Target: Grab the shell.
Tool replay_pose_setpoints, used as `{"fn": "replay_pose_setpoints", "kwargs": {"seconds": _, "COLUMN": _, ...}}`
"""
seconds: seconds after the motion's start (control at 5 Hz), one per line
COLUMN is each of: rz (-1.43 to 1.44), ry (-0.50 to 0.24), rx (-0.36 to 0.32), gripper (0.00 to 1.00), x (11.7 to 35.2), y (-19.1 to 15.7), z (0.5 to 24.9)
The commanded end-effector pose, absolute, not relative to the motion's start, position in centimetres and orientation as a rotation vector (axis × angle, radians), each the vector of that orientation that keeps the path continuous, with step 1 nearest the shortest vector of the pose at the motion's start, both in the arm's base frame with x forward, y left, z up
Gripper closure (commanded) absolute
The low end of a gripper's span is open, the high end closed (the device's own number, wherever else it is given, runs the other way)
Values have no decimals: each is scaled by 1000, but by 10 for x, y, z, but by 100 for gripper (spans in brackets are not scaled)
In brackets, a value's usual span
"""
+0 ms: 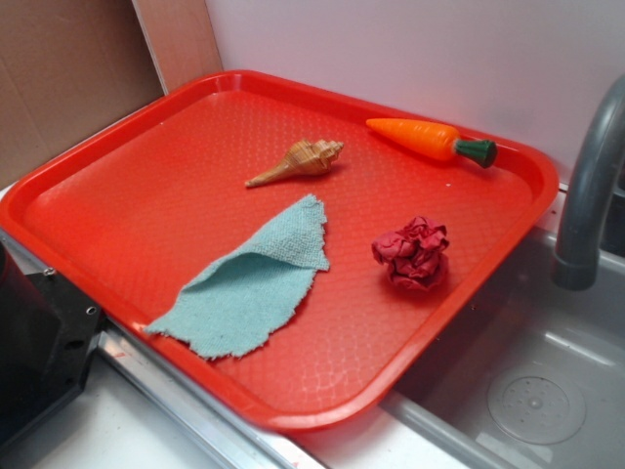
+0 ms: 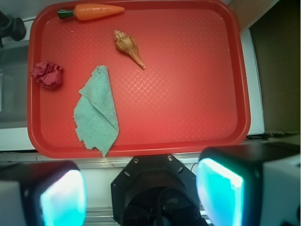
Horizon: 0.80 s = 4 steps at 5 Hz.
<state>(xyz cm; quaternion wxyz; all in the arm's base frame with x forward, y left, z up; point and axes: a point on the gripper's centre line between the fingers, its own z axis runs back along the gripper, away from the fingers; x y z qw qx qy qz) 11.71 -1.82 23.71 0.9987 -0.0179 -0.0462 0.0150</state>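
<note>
Down at the bottom of the wrist view the gripper (image 2: 141, 193) is hanging with its jaws spread wide, the two glowing teal pads (image 2: 220, 190) sitting far apart at lower left and lower right and nothing between them but the black robot base (image 2: 157, 193). It is hovering short of the red tray (image 2: 141, 141), whose near rim is running across the frame just above it, so no finger is touching anything on the tray. Moving up the picture, the teal cloth (image 2: 96, 117) is lying folded over itself in the left-centre, a loose flat patch near the rim. To its upper left, the crumpled dark red wad (image 2: 47, 74) is sitting by the left wall of the tray. Above the cloth and slightly right, the shell (image 2: 128, 47) is lying on its side on bare tray, its ribbed fat end pointing to the upper left, its thin tip pointing to the lower right, apart from everything; nothing is lying over it or leaning on it. Farthest up, the orange carrot (image 2: 91, 12) with its green top is resting along the tray's top edge, near the shell but not touching. In the exterior view a grey faucet (image 1: 591, 186) is curving over a sink (image 1: 527, 391) at the right. No writing or label is readable anywhere.
</note>
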Motion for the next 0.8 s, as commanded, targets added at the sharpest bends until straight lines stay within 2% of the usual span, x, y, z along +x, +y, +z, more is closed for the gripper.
{"fn": "replay_pose_setpoints", "kwargs": {"seconds": 0.0, "rz": 30, "ry": -93, "rx": -36, "gripper": 0, "x": 117, "y": -18, "z": 237}}
{"fn": "replay_pose_setpoints", "kwargs": {"seconds": 0.6, "rz": 3, "ry": -139, "rx": -50, "gripper": 0, "x": 169, "y": -1, "z": 203}}
